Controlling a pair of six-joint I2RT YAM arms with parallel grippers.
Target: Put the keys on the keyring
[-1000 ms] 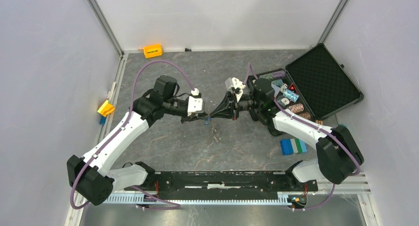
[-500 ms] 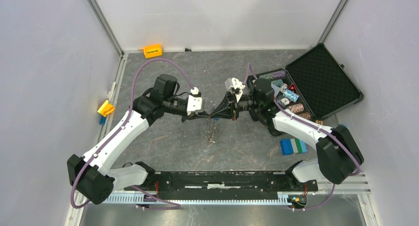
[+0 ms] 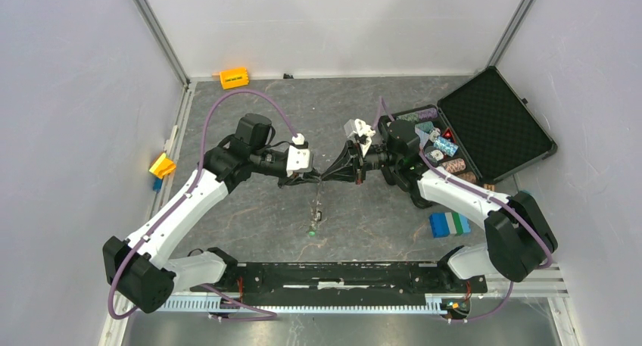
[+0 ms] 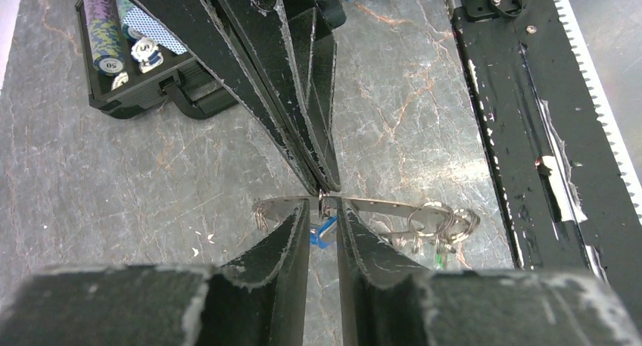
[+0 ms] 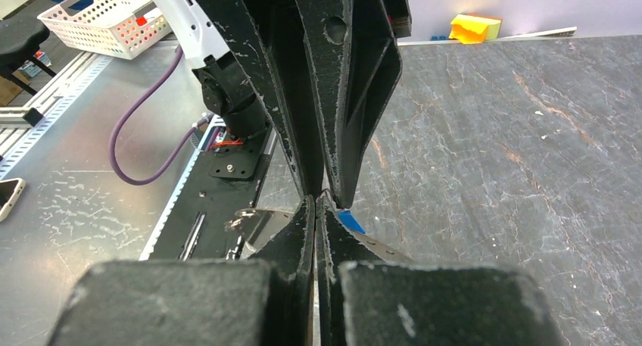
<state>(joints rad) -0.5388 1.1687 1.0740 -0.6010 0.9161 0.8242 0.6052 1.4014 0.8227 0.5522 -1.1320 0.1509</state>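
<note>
Right gripper (image 4: 322, 197) pinches the keyring (image 4: 378, 204); left gripper (image 4: 322, 210), slightly spread, straddles the blue-tagged key (image 4: 326, 230).

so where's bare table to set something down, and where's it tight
Bare: the far stretch between the orange block and the open case; also the near strip between the dangling keys and the blue, green and white blocks. Crowded: mid-table, where the left gripper and right gripper meet at the keyring.
</note>
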